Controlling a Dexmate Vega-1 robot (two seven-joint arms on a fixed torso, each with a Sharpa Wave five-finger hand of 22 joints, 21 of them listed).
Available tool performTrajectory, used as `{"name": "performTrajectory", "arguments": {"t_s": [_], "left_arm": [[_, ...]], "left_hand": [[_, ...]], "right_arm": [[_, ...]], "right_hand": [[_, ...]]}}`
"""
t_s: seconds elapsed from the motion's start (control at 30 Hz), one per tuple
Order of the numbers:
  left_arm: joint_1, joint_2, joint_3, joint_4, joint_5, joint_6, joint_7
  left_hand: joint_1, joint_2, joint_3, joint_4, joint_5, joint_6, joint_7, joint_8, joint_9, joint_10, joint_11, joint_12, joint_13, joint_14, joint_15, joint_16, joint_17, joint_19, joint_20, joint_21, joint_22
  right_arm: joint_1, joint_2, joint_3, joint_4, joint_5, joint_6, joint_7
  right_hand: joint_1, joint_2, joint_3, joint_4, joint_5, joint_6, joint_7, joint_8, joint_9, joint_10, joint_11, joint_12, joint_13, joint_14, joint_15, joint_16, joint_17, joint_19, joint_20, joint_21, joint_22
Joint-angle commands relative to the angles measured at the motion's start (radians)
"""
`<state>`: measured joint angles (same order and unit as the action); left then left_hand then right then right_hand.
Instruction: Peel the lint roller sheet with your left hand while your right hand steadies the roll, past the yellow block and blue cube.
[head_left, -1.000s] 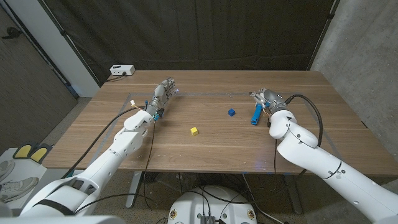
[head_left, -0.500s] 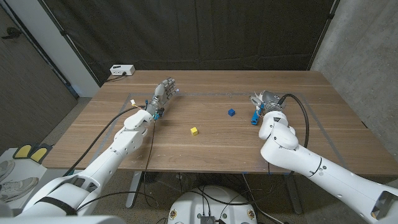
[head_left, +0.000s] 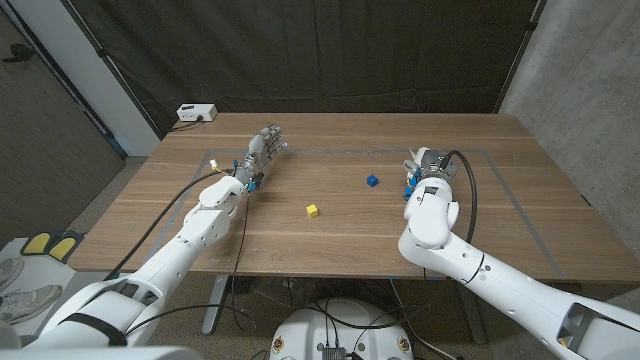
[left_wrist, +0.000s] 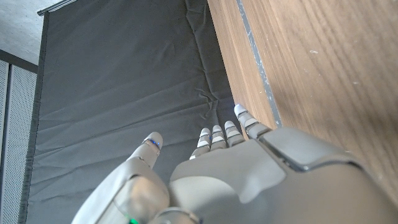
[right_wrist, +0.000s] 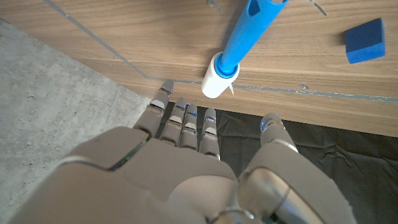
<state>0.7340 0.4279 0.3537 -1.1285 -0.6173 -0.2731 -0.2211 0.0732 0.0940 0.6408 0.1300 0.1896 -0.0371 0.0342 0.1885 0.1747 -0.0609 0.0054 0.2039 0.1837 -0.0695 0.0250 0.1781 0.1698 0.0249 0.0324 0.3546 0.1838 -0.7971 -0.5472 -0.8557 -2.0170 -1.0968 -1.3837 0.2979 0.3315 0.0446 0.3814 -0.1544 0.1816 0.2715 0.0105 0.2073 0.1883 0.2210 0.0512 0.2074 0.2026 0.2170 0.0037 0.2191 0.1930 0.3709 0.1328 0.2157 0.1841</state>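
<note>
- A wooden table (head_left: 330, 215) is seen from above, backed by a dark curtain (head_left: 300, 50), with a grey concrete wall (head_left: 590, 90) at the robot's right side.
- The lint roller (right_wrist: 239, 46) is found lying on the table at the robot's right, toward the far edge; its blue handle and white roll end are shown plainly in the right wrist view.
- In the head view only a sliver of the roller's blue is seen, just beside the right forearm, which covers most of it.
- The right hand (right_wrist: 186, 168) is held just short of the roller, fingers straight and spread slightly, with nothing grasped; a gap is visible between the fingertips (right_wrist: 186, 118) and the white roll end.
- The right hand (head_left: 428, 163) is reached forward over the far right part of the table, the arm bent sharply at the elbow.
- The blue cube (head_left: 372, 181) is placed near the roller, toward the table's middle; the yellow block (head_left: 312, 210) is set nearer the robot, apart from the cube.
- The left hand (head_left: 264, 148) is held well apart from the roller, over the far left part of the table.
- Its fingers (left_wrist: 217, 134) are extended and loosely parted, and nothing is held in them.
- A small white box (head_left: 196, 112) is seen at the far left corner.
</note>
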Motion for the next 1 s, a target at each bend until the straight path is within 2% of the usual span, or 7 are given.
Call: {"name": "performTrajectory", "arguments": {"t_s": [0.03, 0.27, 0.43, 0.7, 0.9, 1.0], "left_arm": [[-0.015, -0.006, 0.004, 0.023, 0.001, -0.009, -0.014], [-0.028, -0.012, 0.006, 0.042, 0.002, -0.011, -0.019], [-0.036, -0.016, 0.007, 0.055, 0.002, -0.013, -0.024], [-0.047, -0.021, 0.008, 0.071, 0.002, -0.015, -0.028], [-0.053, -0.023, 0.01, 0.076, 0.006, -0.016, -0.026], [-0.058, -0.025, 0.011, 0.081, 0.007, -0.017, -0.027]], "left_hand": [[0.005, 0.036, 0.002, -0.006, 0.004, 0.001, -0.002, 0.0, 0.002, 0.003, 0.004, 0.003, 0.005, -0.001, 0.006, 0.003, 0.002, 0.002, 0.009, -0.002, 0.005], [0.005, 0.036, 0.002, -0.006, 0.004, 0.002, 0.0, -0.001, 0.002, 0.002, 0.004, 0.002, 0.005, -0.001, 0.006, 0.002, 0.002, 0.003, 0.009, -0.003, 0.005], [0.005, 0.036, 0.002, -0.006, 0.004, 0.002, -0.001, -0.001, 0.002, 0.003, 0.004, 0.002, 0.005, -0.001, 0.006, 0.002, 0.002, 0.003, 0.009, -0.004, 0.005], [0.006, 0.036, 0.002, -0.006, 0.004, 0.002, -0.001, -0.002, 0.002, 0.003, 0.005, 0.002, 0.005, -0.001, 0.005, 0.002, 0.002, 0.003, 0.01, -0.005, 0.005], [0.006, 0.036, 0.001, -0.007, 0.004, 0.002, -0.001, -0.002, 0.002, 0.003, 0.003, 0.002, 0.005, -0.001, 0.006, 0.002, 0.002, 0.003, 0.009, -0.005, 0.005], [0.006, 0.036, 0.001, -0.007, 0.004, 0.002, -0.001, -0.002, 0.002, 0.003, 0.003, 0.002, 0.005, -0.001, 0.007, 0.002, 0.001, 0.004, 0.01, -0.006, 0.005]], "right_arm": [[0.017, 0.077, 0.004, 0.116, -0.245, -0.012, 0.227], [0.047, 0.098, -0.011, 0.176, -0.317, -0.012, 0.332], [0.076, 0.12, -0.024, 0.237, -0.385, -0.012, 0.413], [0.11, 0.141, -0.046, 0.303, -0.424, -0.01, 0.459], [0.123, 0.163, -0.034, 0.351, -0.448, 0.004, 0.508], [0.129, 0.175, -0.027, 0.373, -0.463, 0.016, 0.533]], "right_hand": [[-0.005, -0.02, -0.011, 0.004, 0.005, 0.017, 0.0, 0.007, 0.004, 0.014, -0.003, 0.005, 0.003, 0.019, -0.003, 0.01, 0.007, 0.003, 0.004, 0.004, 0.004], [-0.019, -0.04, -0.029, 0.01, 0.011, 0.038, -0.003, 0.011, 0.005, 0.043, -0.002, 0.015, 0.005, 0.045, -0.016, 0.02, 0.01, 0.011, 0.006, 0.006, 0.004], [-0.019, -0.045, -0.034, 0.01, 0.014, 0.046, -0.006, 0.013, 0.005, 0.049, -0.001, 0.016, 0.005, 0.052, -0.019, 0.022, 0.011, 0.015, 0.006, 0.008, 0.004], [-0.026, -0.057, -0.046, 0.014, 0.02, 0.079, -0.001, 0.022, 0.006, 0.069, -0.005, 0.022, 0.007, 0.072, -0.025, 0.03, 0.014, 0.019, 0.007, 0.008, 0.005], [-0.02, -0.059, -0.048, 0.011, 0.026, 0.097, -0.002, 0.027, 0.007, 0.085, -0.007, 0.026, 0.008, 0.078, -0.028, 0.032, 0.015, 0.025, 0.008, 0.01, 0.005], [-0.011, -0.061, -0.052, 0.01, 0.033, 0.143, -0.005, 0.04, 0.007, 0.103, -0.01, 0.03, 0.009, 0.084, -0.03, 0.033, 0.017, 0.027, 0.01, 0.01, 0.005]]}}
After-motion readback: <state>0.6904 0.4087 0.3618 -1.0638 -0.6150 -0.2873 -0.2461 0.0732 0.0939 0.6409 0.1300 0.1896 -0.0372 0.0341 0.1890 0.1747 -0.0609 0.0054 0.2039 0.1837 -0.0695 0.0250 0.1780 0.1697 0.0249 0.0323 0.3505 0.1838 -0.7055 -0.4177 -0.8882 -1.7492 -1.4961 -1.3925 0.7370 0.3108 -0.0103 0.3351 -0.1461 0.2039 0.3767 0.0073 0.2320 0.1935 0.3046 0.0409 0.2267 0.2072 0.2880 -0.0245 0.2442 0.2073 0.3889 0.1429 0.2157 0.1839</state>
